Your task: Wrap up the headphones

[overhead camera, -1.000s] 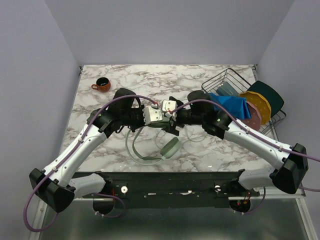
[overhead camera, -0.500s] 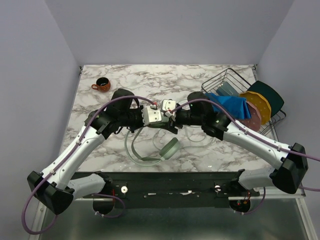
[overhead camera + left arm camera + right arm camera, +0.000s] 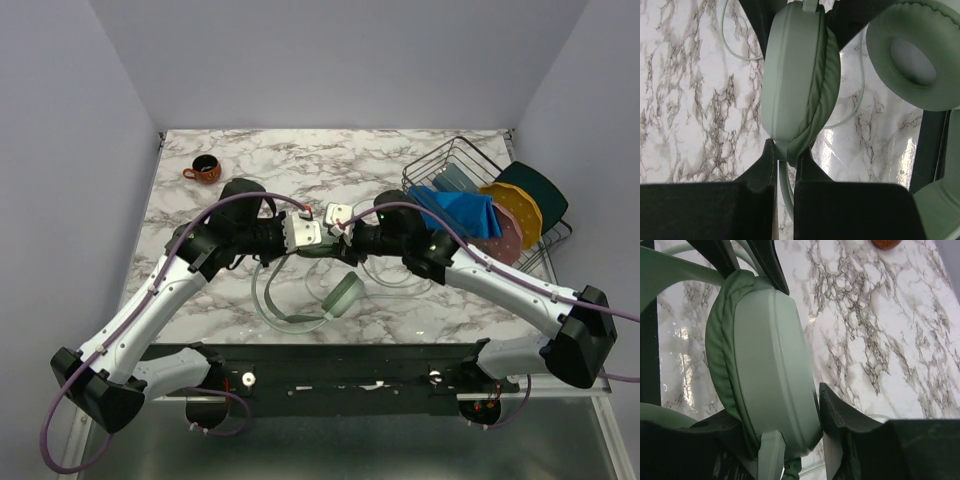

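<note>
The pale mint-green headphones hang between my two grippers above the marble table (image 3: pixel 260 165). One cup (image 3: pixel 800 85) is seen edge-on, and my left gripper (image 3: pixel 785 157) is shut on its lower rim, where the slim band passes between the fingers. My right gripper (image 3: pixel 775 405) is closing on the same cup (image 3: pixel 765 360) from the opposite side, one finger (image 3: pixel 840 415) against the shell. The other cup (image 3: pixel 345 293) and the headband (image 3: pixel 272 300) hang above the table. The thin cable (image 3: pixel 858 95) curls on the marble below. From above, the left gripper (image 3: pixel 318 243) and right gripper (image 3: pixel 350 247) meet mid-table.
An orange-red mug (image 3: pixel 203 169) stands at the far left of the table. A wire dish rack (image 3: pixel 452 150) at the right holds a blue cloth (image 3: pixel 462 212) and several plates (image 3: pixel 520 215). The arms' bases and a black rail (image 3: pixel 340 365) line the near edge.
My right gripper's jaws are closing in from wide open onto the cup. Both wrists have shifted slightly, and the hanging cup and headband have swung a little. The left grip is unchanged.
</note>
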Robot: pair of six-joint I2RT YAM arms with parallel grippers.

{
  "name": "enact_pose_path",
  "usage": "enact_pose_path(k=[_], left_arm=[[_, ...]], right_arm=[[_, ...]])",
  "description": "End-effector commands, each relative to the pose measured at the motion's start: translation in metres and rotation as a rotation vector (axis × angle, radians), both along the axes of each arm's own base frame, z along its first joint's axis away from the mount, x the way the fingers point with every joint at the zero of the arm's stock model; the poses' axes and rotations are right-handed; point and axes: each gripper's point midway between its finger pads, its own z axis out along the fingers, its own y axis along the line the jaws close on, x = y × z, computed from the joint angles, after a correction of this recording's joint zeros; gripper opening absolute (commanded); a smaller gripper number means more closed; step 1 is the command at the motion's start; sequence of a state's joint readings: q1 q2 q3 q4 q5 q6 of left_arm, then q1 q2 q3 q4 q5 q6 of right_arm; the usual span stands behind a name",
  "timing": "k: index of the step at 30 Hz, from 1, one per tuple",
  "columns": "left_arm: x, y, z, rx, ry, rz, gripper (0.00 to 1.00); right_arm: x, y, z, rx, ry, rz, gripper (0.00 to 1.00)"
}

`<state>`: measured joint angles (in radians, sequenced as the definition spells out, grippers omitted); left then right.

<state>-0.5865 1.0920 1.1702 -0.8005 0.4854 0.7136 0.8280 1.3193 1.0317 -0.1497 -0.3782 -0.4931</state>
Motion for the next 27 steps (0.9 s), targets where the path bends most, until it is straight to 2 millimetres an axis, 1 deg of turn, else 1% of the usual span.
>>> enact_pose_path(k=[1, 2, 3, 4, 5, 6, 7, 8, 10, 11, 12, 15, 16, 17, 18, 20, 23, 25, 26, 27], left_arm=[[0.002, -0.011, 0.022, -0.09, -0.031, 0.004, 0.04], [0.007, -0.01, 0.023, -0.094, -0.039, 0.035, 0.17], [0.021, -0.007, 0.029, -0.109, -0.061, 0.117, 0.29], [0.027, -0.005, 0.031, -0.116, -0.072, 0.159, 0.51], [0.034, -0.002, 0.035, -0.125, -0.089, 0.201, 0.62], [0.047, 0.004, 0.041, -0.131, -0.13, 0.279, 0.71], [0.051, 0.006, 0.044, -0.151, -0.125, 0.33, 0.91], [0.055, 0.01, 0.05, -0.166, -0.14, 0.373, 0.98], [0.065, 0.019, 0.06, -0.19, -0.163, 0.456, 0.99], [0.065, 0.02, 0.062, -0.196, -0.167, 0.47, 0.99], [0.066, 0.022, 0.063, -0.197, -0.168, 0.484, 0.99], [0.075, 0.035, 0.056, -0.173, -0.195, 0.569, 0.99], [0.078, 0.041, 0.044, -0.14, -0.198, 0.6, 0.99], [0.086, 0.051, 0.038, -0.101, -0.223, 0.651, 0.99], [0.089, 0.054, 0.033, -0.085, -0.231, 0.672, 0.99], [0.096, 0.061, 0.019, -0.037, -0.227, 0.709, 0.99], [0.102, 0.063, 0.008, -0.001, -0.227, 0.72, 0.99], [0.11, 0.068, 0.009, 0.014, -0.246, 0.759, 0.99], [0.115, 0.07, 0.003, 0.03, -0.235, 0.773, 0.99], [0.118, 0.072, 0.002, 0.036, -0.233, 0.789, 0.99]], right_arm=[[-0.001, 0.007, 0.024, 0.09, -0.028, 0.011, 0.19], [0.001, 0.007, 0.025, 0.092, -0.03, 0.003, 0.1], [0.001, 0.006, 0.023, 0.095, -0.02, -0.009, 0.01], [0.002, 0.007, 0.025, 0.107, -0.023, -0.019, 0.01], [0.007, 0.004, 0.026, 0.113, -0.026, -0.056, 0.01], [0.01, 0.001, 0.021, 0.124, 0.001, -0.1, 0.01], [0.017, 0.0, 0.032, 0.173, -0.015, -0.145, 0.01], [0.029, -0.008, 0.034, 0.187, -0.025, -0.243, 0.0], [0.041, -0.016, 0.039, 0.262, 0.006, -0.371, 0.01], [0.052, -0.029, 0.045, 0.295, -0.002, -0.477, 0.01], [0.054, -0.032, 0.048, 0.338, 0.034, -0.527, 0.01], [0.057, -0.042, 0.061, 0.432, 0.042, -0.601, 0.01], [0.056, -0.043, 0.068, 0.477, 0.049, -0.61, 0.01], [0.056, -0.046, 0.068, 0.485, 0.043, -0.62, 0.01], [0.054, -0.047, 0.073, 0.516, 0.057, -0.628, 0.01], [0.054, -0.047, 0.074, 0.516, 0.059, -0.628, 0.01], [0.055, -0.045, 0.072, 0.496, 0.06, -0.622, 0.01], [0.054, -0.045, 0.07, 0.489, 0.059, -0.617, 0.0], [0.053, -0.045, 0.07, 0.488, 0.059, -0.614, 0.01], [0.052, -0.045, 0.07, 0.487, 0.057, -0.607, 0.01]])
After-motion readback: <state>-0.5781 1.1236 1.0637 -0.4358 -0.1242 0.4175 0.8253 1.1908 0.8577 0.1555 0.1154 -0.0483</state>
